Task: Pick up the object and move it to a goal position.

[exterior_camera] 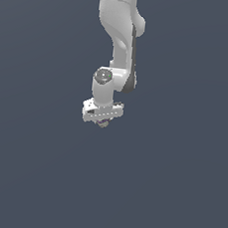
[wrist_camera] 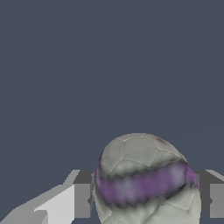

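Observation:
In the exterior view the white arm hangs down in the middle of the picture, and its gripper [exterior_camera: 102,122] points downward. A tiny pale grey-beige ball [exterior_camera: 103,124] with dark purplish marks peeks out just under the white gripper body. In the wrist view the ball [wrist_camera: 144,179] fills the space between the two grey fingers [wrist_camera: 82,194], with a purple band across it. The fingers press against both sides of the ball. The gripper is shut on the ball. The lower part of the ball is cut off by the wrist view's edge.
Only a plain dark blue-grey background shows around the arm in both views. No other object, container or edge is in view.

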Controlling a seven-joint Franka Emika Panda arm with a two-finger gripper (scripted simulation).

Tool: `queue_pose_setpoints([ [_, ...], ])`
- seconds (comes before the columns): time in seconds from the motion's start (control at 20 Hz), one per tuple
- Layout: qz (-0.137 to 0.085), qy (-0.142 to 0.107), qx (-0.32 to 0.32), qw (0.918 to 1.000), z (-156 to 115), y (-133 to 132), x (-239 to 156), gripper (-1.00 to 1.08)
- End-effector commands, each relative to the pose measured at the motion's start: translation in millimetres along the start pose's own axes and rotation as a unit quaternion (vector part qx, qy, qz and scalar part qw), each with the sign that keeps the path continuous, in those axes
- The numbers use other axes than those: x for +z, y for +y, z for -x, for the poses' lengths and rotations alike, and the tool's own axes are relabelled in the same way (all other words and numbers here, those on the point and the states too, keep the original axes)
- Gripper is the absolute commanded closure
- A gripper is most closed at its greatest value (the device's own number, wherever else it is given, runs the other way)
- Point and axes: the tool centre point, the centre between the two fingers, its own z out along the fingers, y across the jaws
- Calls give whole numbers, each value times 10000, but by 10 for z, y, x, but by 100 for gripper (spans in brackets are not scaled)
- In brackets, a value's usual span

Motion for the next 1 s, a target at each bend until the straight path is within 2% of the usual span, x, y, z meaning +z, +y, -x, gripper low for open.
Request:
queue_pose_setpoints([
  [0.0,4,7,3,10000,18,34,-42,108],
  [0.4,4,7,3,10000,214,289,-368,108],
  [0.95,-8,13,0,10000,712,964,-1231,108],
])
